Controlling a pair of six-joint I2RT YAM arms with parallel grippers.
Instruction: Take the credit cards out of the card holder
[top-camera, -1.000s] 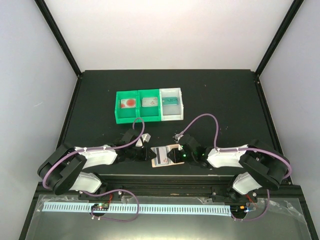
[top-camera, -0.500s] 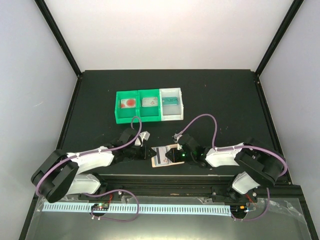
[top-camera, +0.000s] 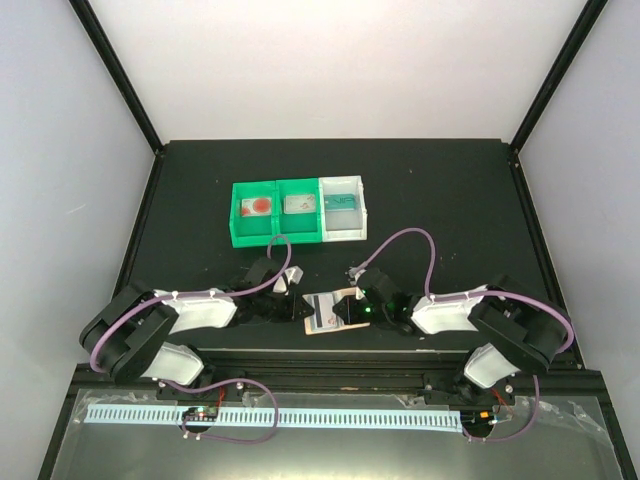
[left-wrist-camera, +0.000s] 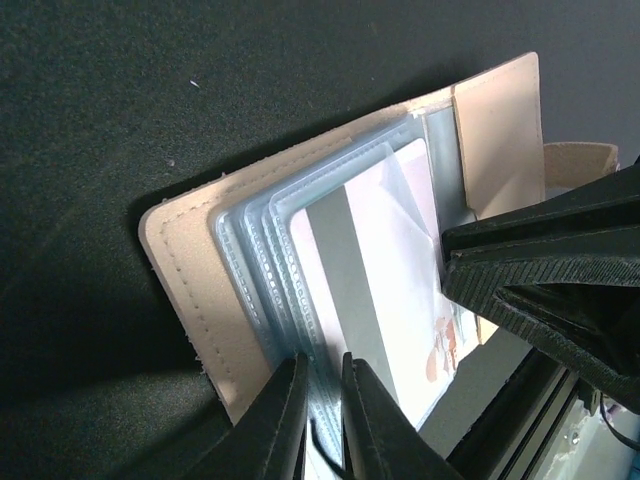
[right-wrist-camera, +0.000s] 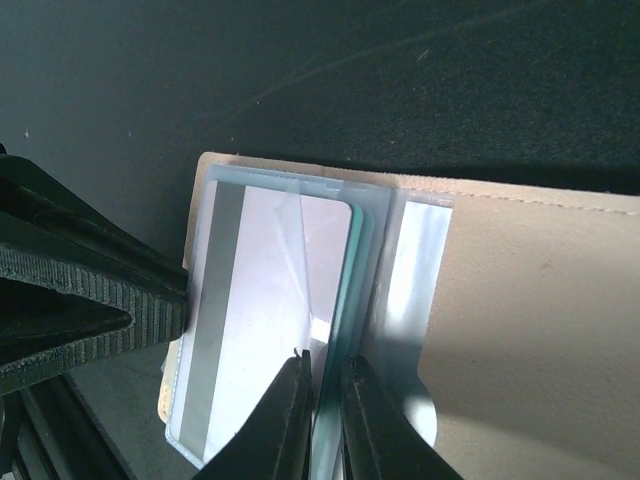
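Walls (top-camera: 330, 70) of plain white close in the booth, with black posts (top-camera: 115, 75) at the corners and a matte black table (top-camera: 450, 200) filling the floor. Towards the back sits a three-part bin (top-camera: 270, 238), two sections green and one white, with a teal credit card (top-camera: 342, 203) lying in the white one. At the near edge, the tan card holder (top-camera: 325, 310) lies open and flat between both arms. The left end effector (left-wrist-camera: 320, 365) has its fingers pinched on the clear sleeves (left-wrist-camera: 250, 270) at the holder's edge. The right end effector (right-wrist-camera: 325, 362) is clamped on the edge of another credit card (right-wrist-camera: 352, 270), tucked behind a white card (right-wrist-camera: 270, 290) with a grey stripe.
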